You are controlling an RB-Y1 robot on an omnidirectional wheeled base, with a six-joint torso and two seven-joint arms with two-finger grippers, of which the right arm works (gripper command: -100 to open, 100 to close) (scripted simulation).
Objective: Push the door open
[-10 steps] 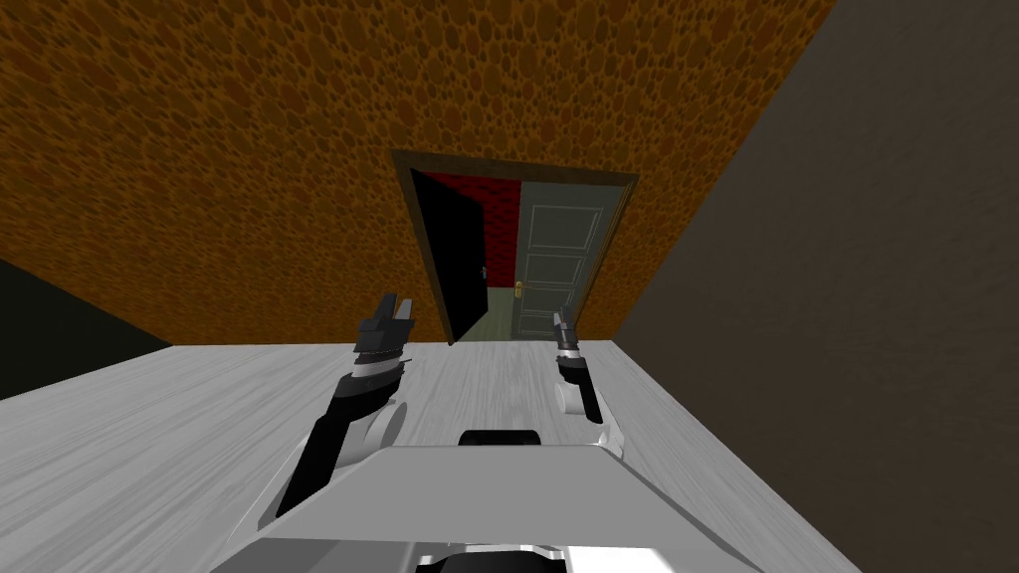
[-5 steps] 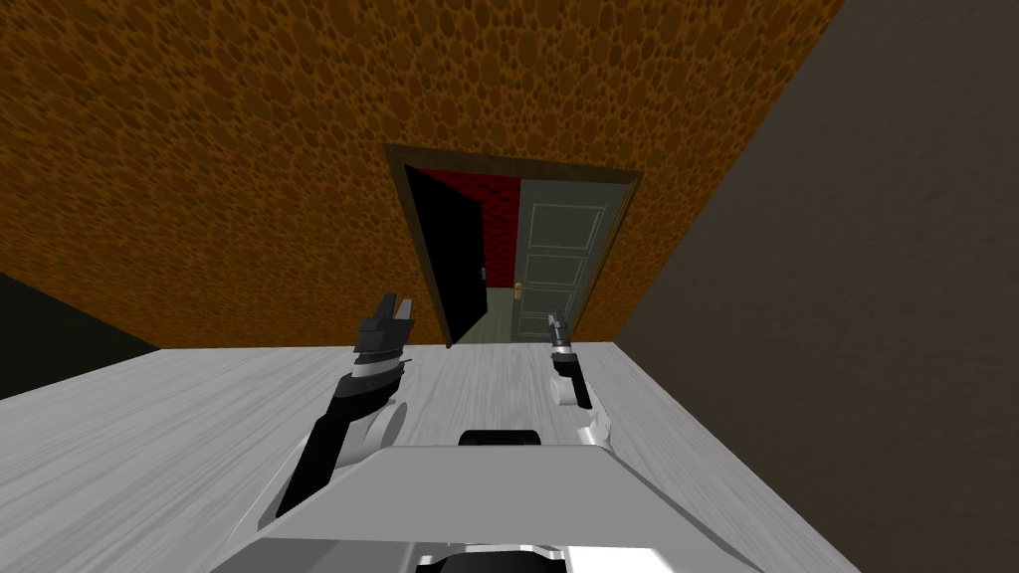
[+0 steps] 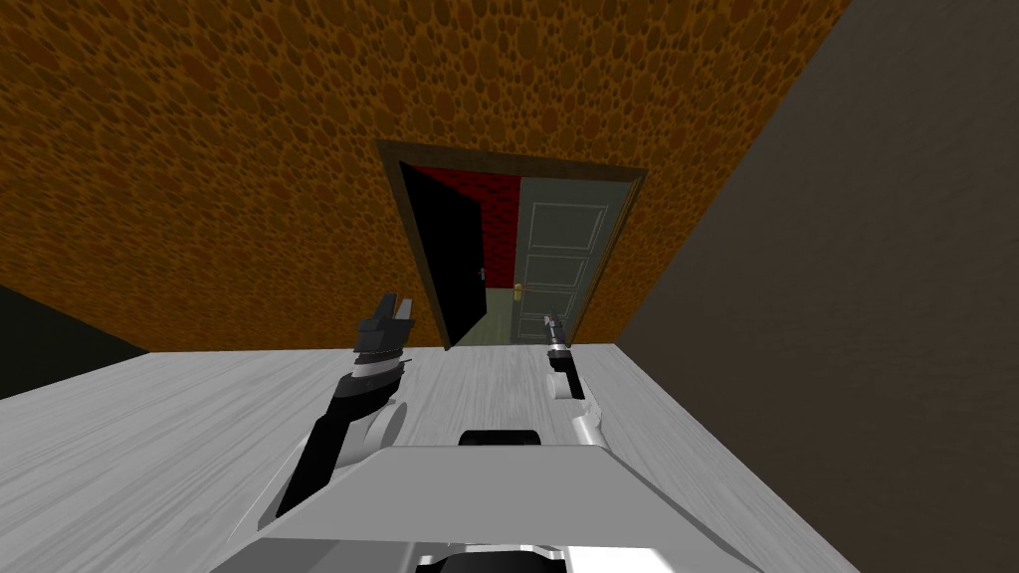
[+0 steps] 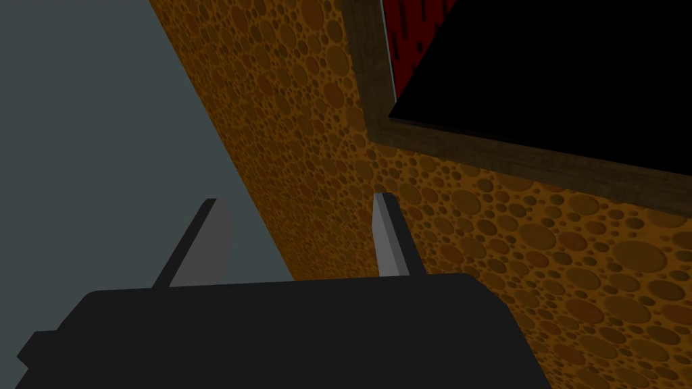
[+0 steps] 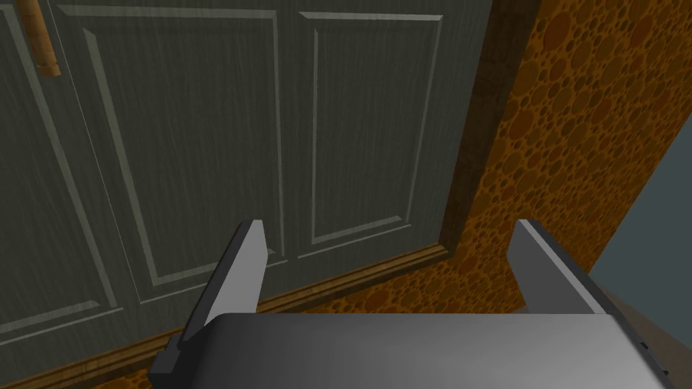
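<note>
The door (image 3: 554, 261), grey and panelled in a brown frame (image 5: 483, 135) ahead of the right gripper (image 5: 390, 226), looks rigid and hinged, best pushed flat near its golden handle (image 5: 39, 40); right and left gripper (image 4: 297, 202) fingers stand spread, empty.

- You've got a big orange wall (image 3: 249, 149) covered in darker pebble-like spots across the whole 12 o'clock side.
- A brown wooden frame (image 3: 512, 167) is set into it, dead ahead at 12.
- Inside the frame on the 11 o'clock side there's a pure black area (image 3: 448, 249), with a strip of red wall (image 3: 493, 199) just beside it and a bit of greenish floor (image 3: 493, 318) below that.
- A plain dark grey wall (image 3: 846, 249) runs down your 3 o'clock side and meets the orange one in the corner.
- The light grey floor (image 3: 149, 448) under you has a streaky wood-grain look.
- Over at 9 o'clock there's a very dark patch (image 3: 50, 328); can't tell what it is.
</note>
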